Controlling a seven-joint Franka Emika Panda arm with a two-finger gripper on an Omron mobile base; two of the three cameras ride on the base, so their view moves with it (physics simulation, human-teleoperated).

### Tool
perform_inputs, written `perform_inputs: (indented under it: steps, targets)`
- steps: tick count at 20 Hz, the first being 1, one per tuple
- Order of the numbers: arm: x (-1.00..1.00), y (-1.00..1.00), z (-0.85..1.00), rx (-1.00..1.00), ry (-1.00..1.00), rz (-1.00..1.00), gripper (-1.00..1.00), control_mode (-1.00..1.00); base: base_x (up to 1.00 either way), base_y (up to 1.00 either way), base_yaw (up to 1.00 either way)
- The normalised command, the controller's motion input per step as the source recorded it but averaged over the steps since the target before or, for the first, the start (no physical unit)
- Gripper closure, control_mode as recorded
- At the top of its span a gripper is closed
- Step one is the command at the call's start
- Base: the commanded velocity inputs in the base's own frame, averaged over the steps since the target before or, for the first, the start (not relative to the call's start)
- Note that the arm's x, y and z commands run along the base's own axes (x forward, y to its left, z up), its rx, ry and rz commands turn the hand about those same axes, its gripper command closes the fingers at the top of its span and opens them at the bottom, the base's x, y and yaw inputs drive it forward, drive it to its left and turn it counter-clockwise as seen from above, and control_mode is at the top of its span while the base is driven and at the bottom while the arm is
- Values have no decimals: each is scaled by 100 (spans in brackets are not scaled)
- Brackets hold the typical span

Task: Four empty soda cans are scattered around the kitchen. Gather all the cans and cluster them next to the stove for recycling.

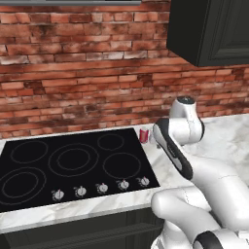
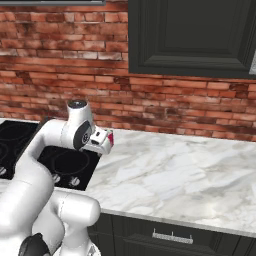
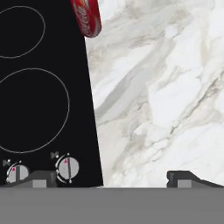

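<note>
Standing upright on the white marble bench (image 1: 228, 136), just right of the flat black glass stove's (image 1: 73, 165) far corner: one small red soda can (image 1: 144, 135). Gripper (image 3: 111, 177) wide, empty. Risk: careless arm swing topples it.

Soda can (image 3: 87, 17) cut off by hand view's top edge; in right base view the can (image 1: 144, 135) is partly hidden behind the arm. Stove (image 1: 73, 165) runs off left edge.
</note>
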Motion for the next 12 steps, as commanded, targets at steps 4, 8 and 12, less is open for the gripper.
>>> perform_inputs:
  steps: [4, 8, 12]
  targets:
    - [-54, -1, 18, 0, -1, 1, -100, -100, 0, 0, 0]
    - [-58, -1, 26, 0, 0, 0, -100, -100, 0, 0, 0]
    - [-17, -5, 14, 0, -1, 0, -100, 100, -24, -8, 0]
